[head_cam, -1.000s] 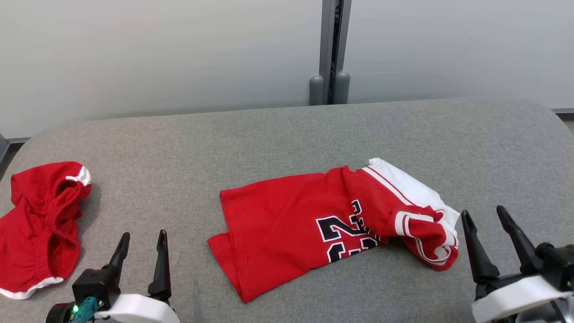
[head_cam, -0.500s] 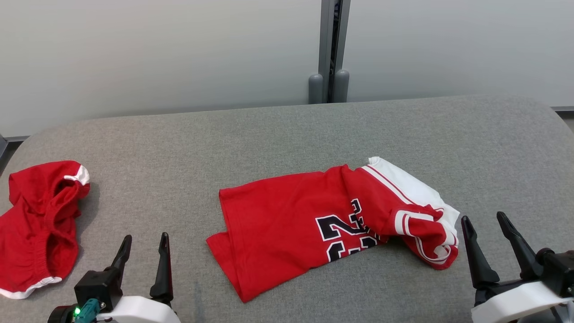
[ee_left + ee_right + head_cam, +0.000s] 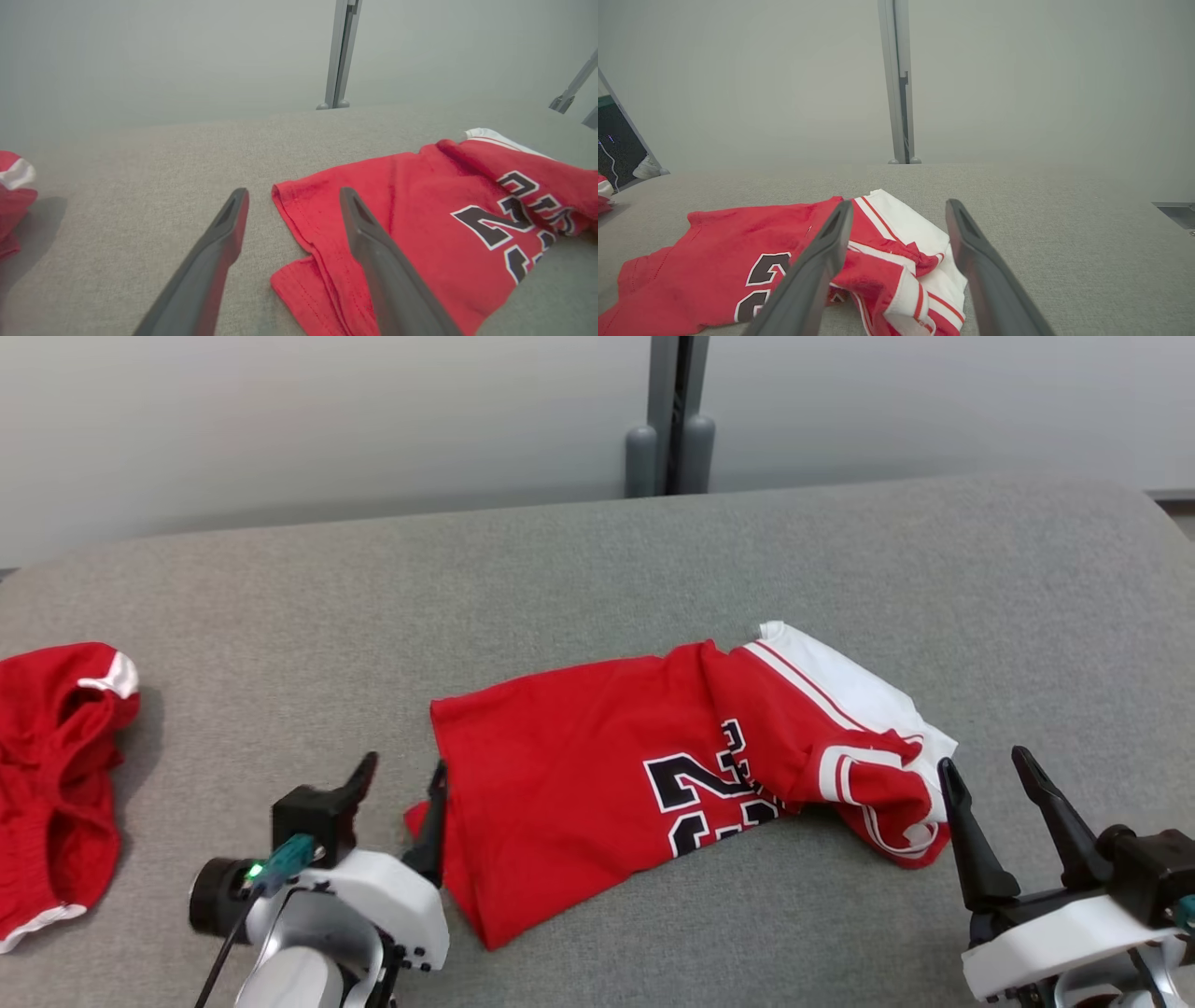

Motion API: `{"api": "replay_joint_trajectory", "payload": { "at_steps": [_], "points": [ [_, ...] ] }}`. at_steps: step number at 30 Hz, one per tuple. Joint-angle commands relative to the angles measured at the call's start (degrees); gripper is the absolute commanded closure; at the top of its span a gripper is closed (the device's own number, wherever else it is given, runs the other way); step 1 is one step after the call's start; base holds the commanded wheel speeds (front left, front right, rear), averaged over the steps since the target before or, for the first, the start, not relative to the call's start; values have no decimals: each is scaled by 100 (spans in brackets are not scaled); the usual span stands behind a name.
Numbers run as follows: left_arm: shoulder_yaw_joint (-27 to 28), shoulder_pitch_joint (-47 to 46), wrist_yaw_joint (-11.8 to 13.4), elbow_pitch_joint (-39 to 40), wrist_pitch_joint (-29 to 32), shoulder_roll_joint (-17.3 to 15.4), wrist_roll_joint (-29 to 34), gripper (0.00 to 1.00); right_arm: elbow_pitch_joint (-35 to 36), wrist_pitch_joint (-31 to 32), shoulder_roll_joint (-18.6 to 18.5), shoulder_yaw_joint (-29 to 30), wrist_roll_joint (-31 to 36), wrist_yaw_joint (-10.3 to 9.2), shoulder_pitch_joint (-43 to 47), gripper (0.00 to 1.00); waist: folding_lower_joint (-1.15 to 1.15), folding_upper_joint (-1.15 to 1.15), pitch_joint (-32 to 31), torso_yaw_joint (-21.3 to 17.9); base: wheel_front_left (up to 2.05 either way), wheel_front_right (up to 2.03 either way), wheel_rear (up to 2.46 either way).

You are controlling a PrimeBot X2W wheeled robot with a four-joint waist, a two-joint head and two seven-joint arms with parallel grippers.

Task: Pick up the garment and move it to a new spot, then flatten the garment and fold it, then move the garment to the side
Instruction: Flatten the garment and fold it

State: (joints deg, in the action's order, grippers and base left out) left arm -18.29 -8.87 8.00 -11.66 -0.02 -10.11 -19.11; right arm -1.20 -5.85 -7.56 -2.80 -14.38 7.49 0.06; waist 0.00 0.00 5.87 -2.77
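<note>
jersey (image 3: 597, 775): rumpled mid grey surface (image 3: 560, 569), not lifted yet, so basically everything's left
left gripper (image 3: 403, 767): fingers spread, empty, at its hem
right gripper (image 3: 982, 761): spread, empty, beside the bunched end

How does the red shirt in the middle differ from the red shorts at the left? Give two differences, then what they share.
The shirt carries black numbers edged in white; the shorts show no print. The shirt lies mostly spread out, bunched at its right end; the shorts lie crumpled in a heap. Both are red with white trim.
</note>
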Motion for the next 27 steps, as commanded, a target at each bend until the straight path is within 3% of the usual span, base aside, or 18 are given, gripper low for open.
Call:
{"api": "replay_joint_trajectory", "payload": {
  "at_steps": [1,11,12,13,14,27],
  "points": [
    [-41,-217,-68,-181,110,-21,-7,0,-57,-31,-58,-33,-60,1,-96,0,0,0,170,-128,0,0,0],
    [-142,-1037,-407,-1924,998,158,-413,0,-393,-204,-134,-352,-283,1,-437,0,0,0,562,-601,0,0,0],
    [-158,-1055,-436,-1988,993,166,-425,51,-421,-207,-137,-346,-278,1,-446,0,0,0,569,-612,0,0,0],
    [-173,-1047,-459,-2017,957,171,-424,93,-437,-230,-139,-340,-277,1,-450,0,0,0,577,-618,0,0,0],
    [-191,-1038,-458,-2045,915,167,-415,100,-454,-254,-151,-320,-279,1,-449,0,0,0,584,-617,0,0,0],
    [-86,-559,-221,-1449,171,-228,-219,100,-494,-230,-162,-203,-248,1,-370,0,0,0,427,-345,0,0,0]
  ]
}}
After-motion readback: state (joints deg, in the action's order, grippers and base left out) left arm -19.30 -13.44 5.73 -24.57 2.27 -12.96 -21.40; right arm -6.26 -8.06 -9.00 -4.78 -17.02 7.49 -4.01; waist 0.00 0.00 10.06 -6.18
